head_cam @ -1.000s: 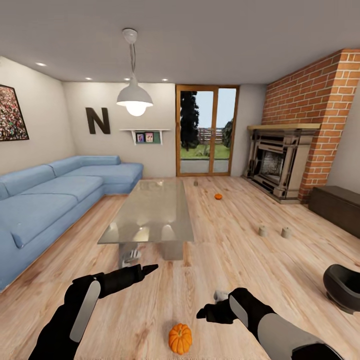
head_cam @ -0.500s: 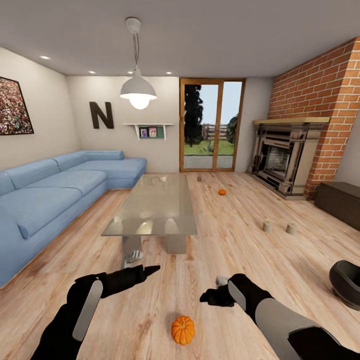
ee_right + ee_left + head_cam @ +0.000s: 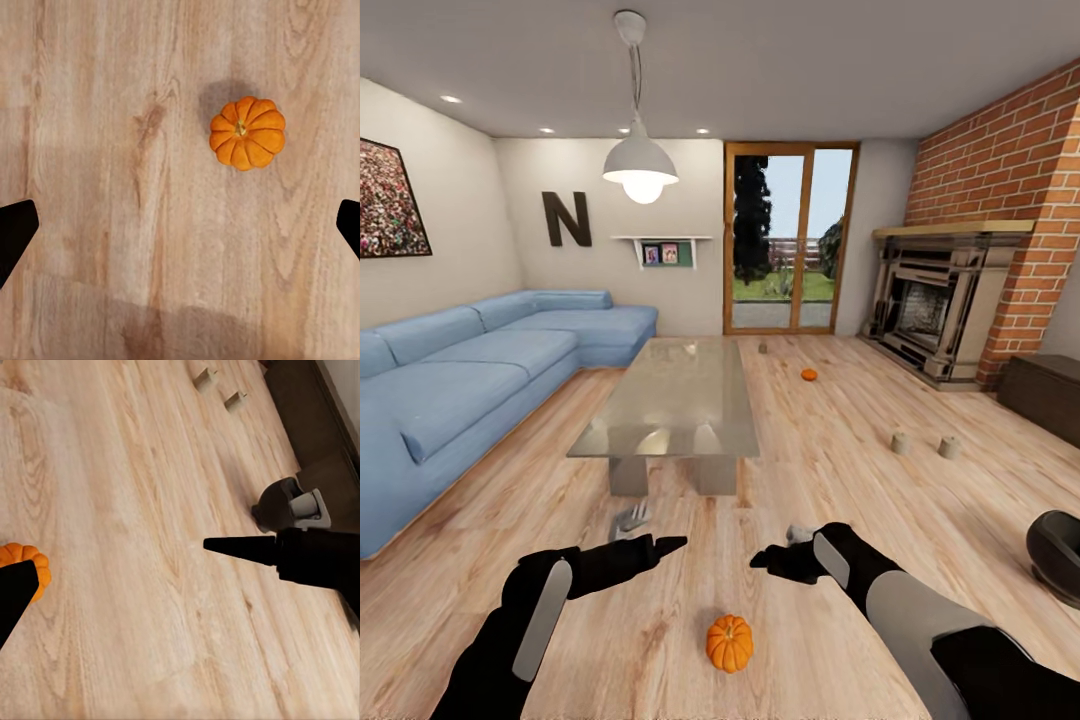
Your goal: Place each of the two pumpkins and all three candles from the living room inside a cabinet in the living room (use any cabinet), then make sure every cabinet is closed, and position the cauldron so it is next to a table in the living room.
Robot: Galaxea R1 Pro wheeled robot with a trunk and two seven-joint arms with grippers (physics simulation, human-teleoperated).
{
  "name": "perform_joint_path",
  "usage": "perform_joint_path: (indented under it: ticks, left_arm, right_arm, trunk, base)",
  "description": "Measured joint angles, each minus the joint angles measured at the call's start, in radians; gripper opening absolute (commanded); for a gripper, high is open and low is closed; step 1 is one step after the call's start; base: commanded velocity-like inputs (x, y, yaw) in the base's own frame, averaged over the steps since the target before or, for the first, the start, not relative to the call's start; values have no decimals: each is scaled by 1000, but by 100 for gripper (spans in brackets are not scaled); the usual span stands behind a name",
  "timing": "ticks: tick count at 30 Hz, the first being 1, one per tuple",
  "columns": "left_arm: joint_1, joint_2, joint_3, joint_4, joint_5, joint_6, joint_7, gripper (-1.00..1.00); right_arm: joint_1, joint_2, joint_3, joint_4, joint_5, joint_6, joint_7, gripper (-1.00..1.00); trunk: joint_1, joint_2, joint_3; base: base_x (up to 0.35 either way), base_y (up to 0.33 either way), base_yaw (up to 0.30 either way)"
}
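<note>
The robot is facing into the living room with a pumpkin (image 3: 729, 643) sitting on the wooden floor (image 3: 830, 470) just in front of it, between the two arms and a little nearer the right one. The right gripper (image 3: 773, 560) is hanging above and slightly beyond it; in the right wrist view the fingertips are showing at opposite edges with the pumpkin (image 3: 247, 133) off-centre between them, so the jaws are spread wide and holding nothing. The left gripper (image 3: 665, 545) is also released and empty, with the pumpkin (image 3: 24, 571) peeking beside one of its fingers.

The step in hand looks like picking up this near pumpkin. To do it well, the right gripper is needing to shift until the stem sits midway between the fingertips, then descend straight down and close around the ribbed sides below the widest part, since a round body could squirt out of a high pinch.

Further off, the second pumpkin (image 3: 809, 375) is lying beyond the coffee table (image 3: 680, 400), two candles (image 3: 900, 441) are standing near each other on the floor towards the fireplace, and what seems a third is small by the glass door. The cauldron (image 3: 1055, 545) is resting at the right edge, with the dark cabinet (image 3: 1045, 390) behind it.
</note>
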Motion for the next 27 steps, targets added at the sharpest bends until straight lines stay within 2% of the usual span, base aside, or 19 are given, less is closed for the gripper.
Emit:
perform_joint_path:
  ticks: [13, 22, 27]
  left_arm:
    - [0, 1, 2, -12, 5, 3, -5, 100]
    - [0, 0, 0, -12, 10, 3, -5, 100]
    - [0, 0, 0, -12, 10, 4, -5, 100]
  right_arm:
    - [1, -1, 3, 0, -3, -1, 9, 100]
    - [5, -3, 7, 0, -3, -1, 33, 100]
    - [7, -3, 9, 0, 1, -1, 108, 100]
  trunk:
    - [50, -91, -61]
    - [84, -154, -90]
    - [104, -189, -106]
  base:
    - [0, 0, 1]
    - [0, 0, 0]
    - [0, 0, 0]
